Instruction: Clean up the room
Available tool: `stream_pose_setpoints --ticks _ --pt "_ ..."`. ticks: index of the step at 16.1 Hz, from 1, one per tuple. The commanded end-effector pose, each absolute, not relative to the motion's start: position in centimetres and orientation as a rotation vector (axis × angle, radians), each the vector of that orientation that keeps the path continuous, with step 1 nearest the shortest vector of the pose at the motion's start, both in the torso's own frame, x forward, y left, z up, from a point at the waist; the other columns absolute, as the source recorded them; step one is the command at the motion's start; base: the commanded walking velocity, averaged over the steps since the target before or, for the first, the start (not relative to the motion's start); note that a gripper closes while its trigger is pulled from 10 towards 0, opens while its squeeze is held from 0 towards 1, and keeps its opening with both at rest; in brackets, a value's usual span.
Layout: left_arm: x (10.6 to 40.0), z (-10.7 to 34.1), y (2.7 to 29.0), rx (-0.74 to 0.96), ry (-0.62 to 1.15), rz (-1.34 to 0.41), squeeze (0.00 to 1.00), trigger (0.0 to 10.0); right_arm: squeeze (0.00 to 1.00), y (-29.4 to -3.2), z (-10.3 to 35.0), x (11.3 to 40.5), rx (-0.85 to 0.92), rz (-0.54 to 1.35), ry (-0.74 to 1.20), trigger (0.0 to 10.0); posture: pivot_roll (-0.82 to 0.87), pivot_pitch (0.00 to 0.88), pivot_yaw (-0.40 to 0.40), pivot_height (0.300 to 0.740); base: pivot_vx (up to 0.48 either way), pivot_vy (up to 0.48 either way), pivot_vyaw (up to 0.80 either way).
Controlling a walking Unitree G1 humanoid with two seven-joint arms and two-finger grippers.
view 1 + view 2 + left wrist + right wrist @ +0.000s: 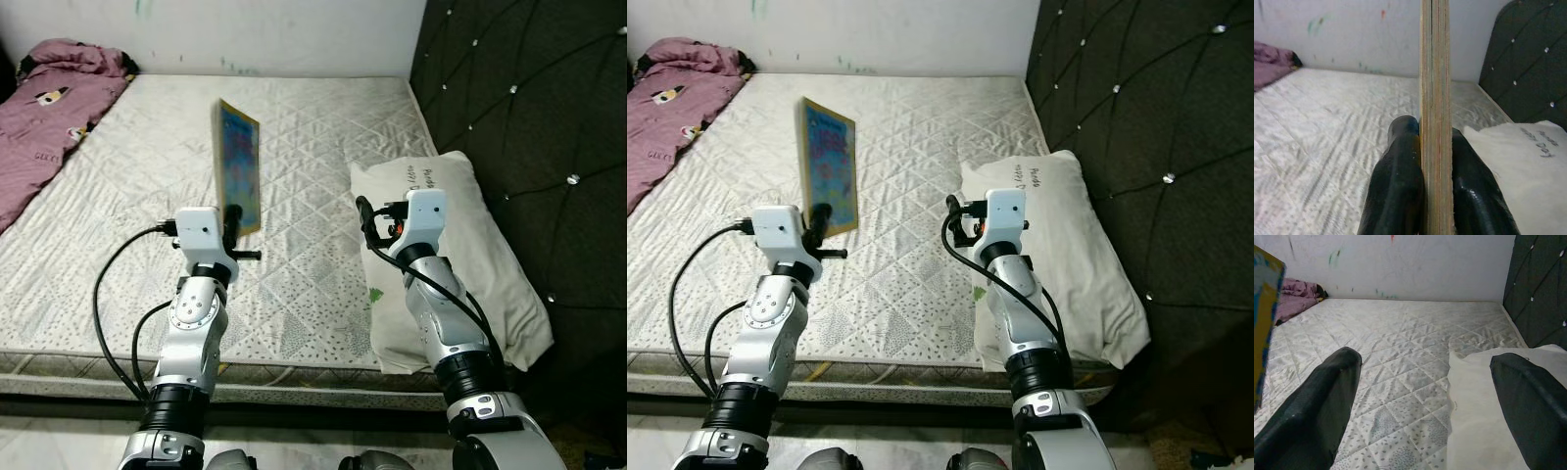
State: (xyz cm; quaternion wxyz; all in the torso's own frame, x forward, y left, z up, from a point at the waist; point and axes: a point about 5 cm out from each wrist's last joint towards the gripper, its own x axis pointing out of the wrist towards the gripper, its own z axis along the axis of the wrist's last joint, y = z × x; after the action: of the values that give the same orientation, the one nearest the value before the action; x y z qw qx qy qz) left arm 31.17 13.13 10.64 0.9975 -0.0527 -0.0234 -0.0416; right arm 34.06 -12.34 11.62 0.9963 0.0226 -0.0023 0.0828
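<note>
Bare quilted mattress [294,147] fills the scene, white wall at the far edge, dark tufted headboard [529,108] on the right. Task thing: flat board book [238,176] with a colourful blue and yellow cover, held upright on its edge above the mattress, left of centre. Left hand [1436,147] is clamped on the book's lower edge; the left wrist view has both black fingers [1396,186] pressed against the two faces of the board, edge-on, layered brown core visible. Book is lifted off the mattress, not touching it as far as the head views show. Right hand [1425,396] hovers near the mattress's right side, fingers spread wide with nothing between them; one finger sits over the mattress, the other over the pillow. White pillow [460,255] lies on the right side of the mattress against the headboard, with small dark writing on its far end, unreadable. Right arm reaches over the pillow's left edge. Purple blanket [54,98] with small printed figures is bunched at the far left corner and runs along the left edge of the mattress. Black cables loop from both wrists down the silver arms.
</note>
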Motion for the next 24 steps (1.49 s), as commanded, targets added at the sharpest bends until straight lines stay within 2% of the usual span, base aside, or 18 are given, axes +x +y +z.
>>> stream_pose_setpoints --ticks 1,4,7,24 --pt "31.30 11.70 12.95 -0.117 -0.089 -0.098 0.00 10.0 0.00 -12.24 12.17 34.28 0.036 0.177 -0.017 10.0 -0.14 0.000 0.007 0.740 0.000 0.000 0.00" --pt "31.27 11.73 13.16 -0.117 -0.087 -0.093 0.00 10.0 0.00 -11.90 12.13 34.15 0.029 0.185 -0.017 10.0 -0.14 0.000 0.009 0.740 0.000 0.000 0.00" --pt "31.32 11.85 13.12 -0.114 -0.093 -0.099 0.00 10.0 0.00 -11.91 11.96 34.06 0.022 0.186 -0.013 10.0 -0.14 0.000 0.012 0.740 0.000 -0.412 0.00" --pt "31.46 12.44 12.78 -0.156 -0.128 -0.106 0.00 10.0 0.00 -12.42 12.04 34.25 0.024 0.173 -0.004 10.0 -0.15 0.000 0.004 0.740 0.000 0.000 0.00"
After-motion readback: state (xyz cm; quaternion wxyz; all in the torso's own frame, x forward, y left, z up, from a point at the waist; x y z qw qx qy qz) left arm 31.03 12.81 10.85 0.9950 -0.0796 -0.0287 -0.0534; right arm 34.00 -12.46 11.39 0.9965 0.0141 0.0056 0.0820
